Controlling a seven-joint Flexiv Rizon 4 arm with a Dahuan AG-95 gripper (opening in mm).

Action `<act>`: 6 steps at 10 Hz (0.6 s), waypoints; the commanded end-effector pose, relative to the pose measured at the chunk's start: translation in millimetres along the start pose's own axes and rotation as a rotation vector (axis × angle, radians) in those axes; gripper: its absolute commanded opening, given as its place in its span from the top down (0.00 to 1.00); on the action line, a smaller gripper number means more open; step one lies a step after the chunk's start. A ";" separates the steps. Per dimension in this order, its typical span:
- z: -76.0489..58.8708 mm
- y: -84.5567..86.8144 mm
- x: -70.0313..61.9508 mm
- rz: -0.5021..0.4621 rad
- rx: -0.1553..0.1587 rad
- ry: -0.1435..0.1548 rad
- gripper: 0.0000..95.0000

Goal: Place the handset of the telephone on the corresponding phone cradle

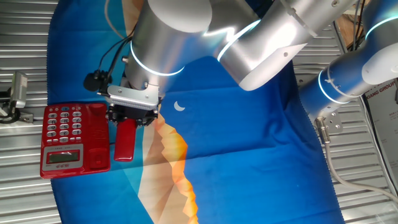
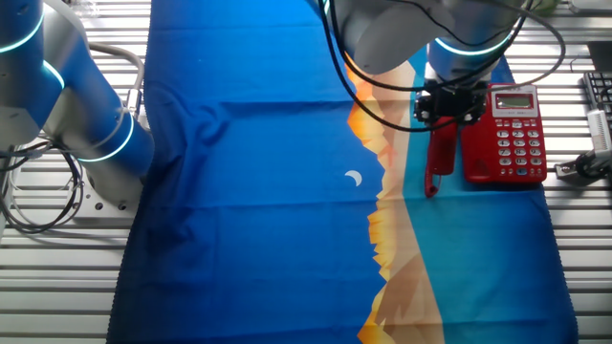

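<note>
The red telephone (image 1: 62, 140) lies at the left end of the blue cloth, with grey-white keys and a small LCD panel. Its phone cradle (image 1: 97, 134) is the plain red strip on the side facing the handset, and it lies bare. The red handset (image 1: 125, 142) is just beside the base, parallel to it, over the cloth. My gripper (image 1: 131, 120) is shut on the handset's far end. In the other fixed view the telephone (image 2: 507, 134) is at the right, the cradle (image 2: 475, 143) on its left, and the handset (image 2: 439, 158) hangs from my gripper (image 2: 447, 118). The cord is visible there below the handset.
A blue cloth with an orange-and-white pattern (image 1: 174, 155) covers the slatted metal table (image 1: 18, 193). A second arm's blue-lit base (image 1: 348, 81) stands at the cloth's far side from the phone. A small grey device (image 1: 18, 90) sits beyond the phone.
</note>
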State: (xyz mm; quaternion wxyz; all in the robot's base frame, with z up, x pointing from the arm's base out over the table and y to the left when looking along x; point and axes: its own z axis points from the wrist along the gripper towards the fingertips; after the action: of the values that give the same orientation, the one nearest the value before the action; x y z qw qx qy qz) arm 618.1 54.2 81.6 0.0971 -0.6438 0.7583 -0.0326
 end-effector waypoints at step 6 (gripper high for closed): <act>-0.5 0.4 0.1 -0.032 -0.001 -0.004 1.00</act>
State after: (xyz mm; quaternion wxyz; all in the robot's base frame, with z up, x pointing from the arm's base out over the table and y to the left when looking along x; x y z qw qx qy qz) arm 618.5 54.4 82.1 0.0976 -0.6565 0.7473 -0.0329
